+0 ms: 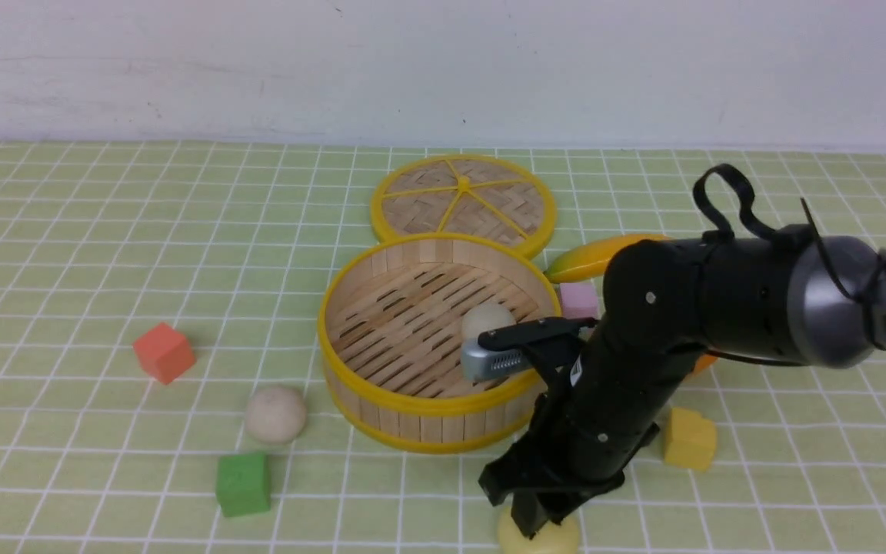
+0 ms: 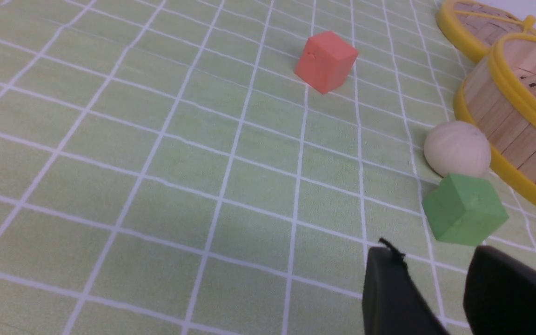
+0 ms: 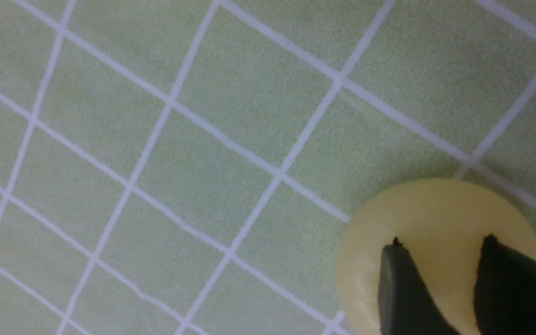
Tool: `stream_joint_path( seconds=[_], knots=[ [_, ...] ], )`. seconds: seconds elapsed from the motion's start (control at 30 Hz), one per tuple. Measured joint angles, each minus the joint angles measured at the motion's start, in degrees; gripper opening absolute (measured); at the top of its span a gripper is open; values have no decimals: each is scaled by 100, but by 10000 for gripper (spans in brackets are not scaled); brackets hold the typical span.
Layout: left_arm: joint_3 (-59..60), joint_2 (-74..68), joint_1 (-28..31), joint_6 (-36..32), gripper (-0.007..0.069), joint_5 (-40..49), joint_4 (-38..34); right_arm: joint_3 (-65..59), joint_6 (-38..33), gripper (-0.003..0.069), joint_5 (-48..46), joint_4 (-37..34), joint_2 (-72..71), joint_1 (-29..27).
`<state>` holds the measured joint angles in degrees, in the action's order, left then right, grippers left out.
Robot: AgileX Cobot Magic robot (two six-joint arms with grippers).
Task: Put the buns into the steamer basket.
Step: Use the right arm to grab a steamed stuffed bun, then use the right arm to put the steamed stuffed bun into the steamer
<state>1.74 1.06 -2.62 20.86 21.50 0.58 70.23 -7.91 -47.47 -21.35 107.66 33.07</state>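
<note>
The right tool, at the front view's bottom edge, has its tips down on the pale yellow bun; I cannot tell whether it pinches it. The left tool is released and holds nothing. One beige bun lies inside the steamer basket at centre frame. The second beige bun rests on the surface, just left of the basket.

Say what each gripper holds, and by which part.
Left gripper holds nothing. Right gripper is atop the pale yellow round bun; a hold cannot be told.
</note>
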Motion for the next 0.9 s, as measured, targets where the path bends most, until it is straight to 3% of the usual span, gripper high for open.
stream_joint_path(
  seconds=[0.1, 0.17, 0.23, 0.5, 0.67, 0.9],
  knots=[
    [0, 0, 0, 0, 238, 0, 0, 0, 0, 143, -121, -25, 0, 0],
    [0, 0, 0, 0, 238, 0, 0, 5, 0, 38, -198, -19, 0, 0],
    [0, 0, 0, 0, 238, 0, 0, 19, 0, 4, -244, -19, 0, 0],
    [0, 0, 0, 0, 238, 0, 0, 468, 0, 0, -685, -9, -50, 0],
    [0, 0, 0, 0, 238, 0, 0, 1459, 0, 0, -852, -14, -161, 0],
    [0, 0, 0, 0, 238, 0, 0, 2518, 0, 0, -326, 4, 91, 0]
  ],
)
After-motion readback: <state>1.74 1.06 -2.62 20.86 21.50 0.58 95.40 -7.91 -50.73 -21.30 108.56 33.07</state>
